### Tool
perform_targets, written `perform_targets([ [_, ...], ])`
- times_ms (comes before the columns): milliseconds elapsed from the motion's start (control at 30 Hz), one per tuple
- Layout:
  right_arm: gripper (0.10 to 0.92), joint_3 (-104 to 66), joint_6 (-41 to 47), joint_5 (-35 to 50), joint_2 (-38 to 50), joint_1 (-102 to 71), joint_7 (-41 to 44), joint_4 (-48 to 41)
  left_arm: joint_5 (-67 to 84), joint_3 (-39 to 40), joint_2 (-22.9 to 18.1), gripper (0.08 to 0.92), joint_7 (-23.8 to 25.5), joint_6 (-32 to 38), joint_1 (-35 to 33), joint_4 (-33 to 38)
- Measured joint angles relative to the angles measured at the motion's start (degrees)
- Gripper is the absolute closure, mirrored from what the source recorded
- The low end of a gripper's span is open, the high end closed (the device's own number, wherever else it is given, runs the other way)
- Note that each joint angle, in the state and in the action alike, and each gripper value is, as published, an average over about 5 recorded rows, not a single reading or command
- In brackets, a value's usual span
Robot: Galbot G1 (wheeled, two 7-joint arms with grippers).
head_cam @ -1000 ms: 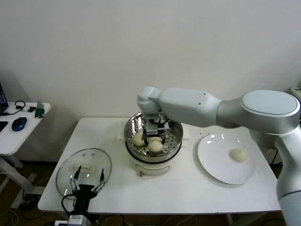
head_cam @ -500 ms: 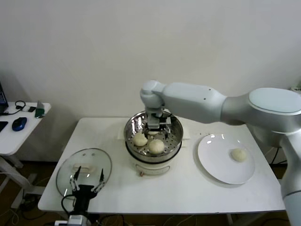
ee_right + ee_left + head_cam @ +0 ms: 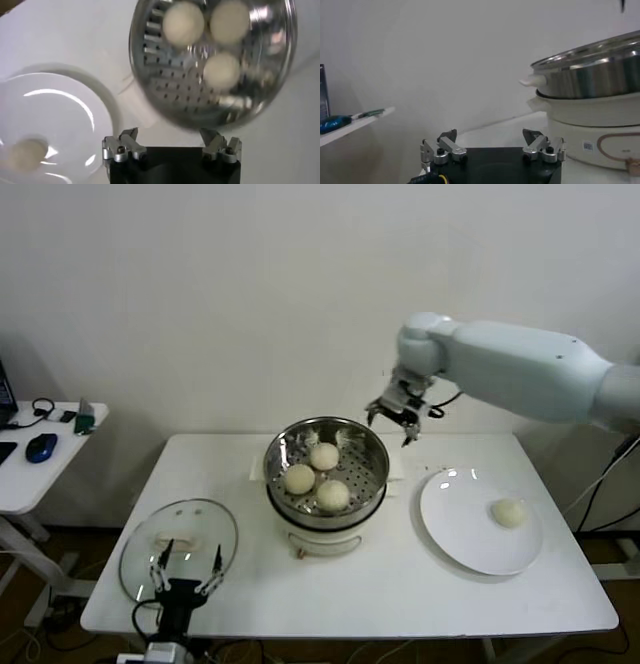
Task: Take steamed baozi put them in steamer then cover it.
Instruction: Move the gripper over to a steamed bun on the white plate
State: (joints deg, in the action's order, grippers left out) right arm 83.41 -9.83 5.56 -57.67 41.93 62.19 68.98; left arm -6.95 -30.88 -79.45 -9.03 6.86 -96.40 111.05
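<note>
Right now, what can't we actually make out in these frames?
- Steamer contents: left wrist view shows only its outer wall from the side, so the baozi inside are hidden.
- Last baozi on the plate: blurred in the right wrist view; surface detail unreadable.
- Glass lid: left gripper overlaps its near rim in the head view; contact unclear.
- Side-table items: too small, cut by the frame edge.

Cream baozi (image 3: 323,455) lie in the perforated silver steamer (image 3: 372,480) beside a white plate (image 3: 455,524).
</note>
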Motion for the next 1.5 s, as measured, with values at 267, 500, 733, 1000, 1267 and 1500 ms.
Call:
perform_targets([
  [267,0.203,-1.47,10.21,1.80,12.61,-3.92,-1.70,0.49,-0.44,0.04,-0.41,0.177,0.00,-0.35,-0.61,0.16],
  [500,0.203,-9.29,13.51,-0.65,19.49,-13.64,-0.78,-2.44,-1.20,0.15,-0.80,0.177,-0.03,-0.79,-1.28,0.34],
  [733,0.203,-18.14,12.87,-5.49,21.48,-23.61,0.85,-9.08,-1.96,0.23,-1.24,0.177,-0.20,-1.18,-1.50,0.29],
  [1000,0.203,-27.69,11.32,-10.75,20.17,-32.74,1.86,-16.70,-2.60,0.34,-1.45,0.177,-0.41,-1.84,-0.90,0.07],
  [1267,0.203,-33.05,10.46,-13.22,17.00,-37.20,2.27,-22.23,-2.95,0.34,-1.50,0.177,-0.47,-1.92,-0.97,-0.10],
  [1500,0.203,-35.18,10.07,-14.58,14.38,-39.22,2.39,-25.15,-2.98,0.26,-1.50,0.177,-0.52,-1.93,-1.16,-0.07],
])
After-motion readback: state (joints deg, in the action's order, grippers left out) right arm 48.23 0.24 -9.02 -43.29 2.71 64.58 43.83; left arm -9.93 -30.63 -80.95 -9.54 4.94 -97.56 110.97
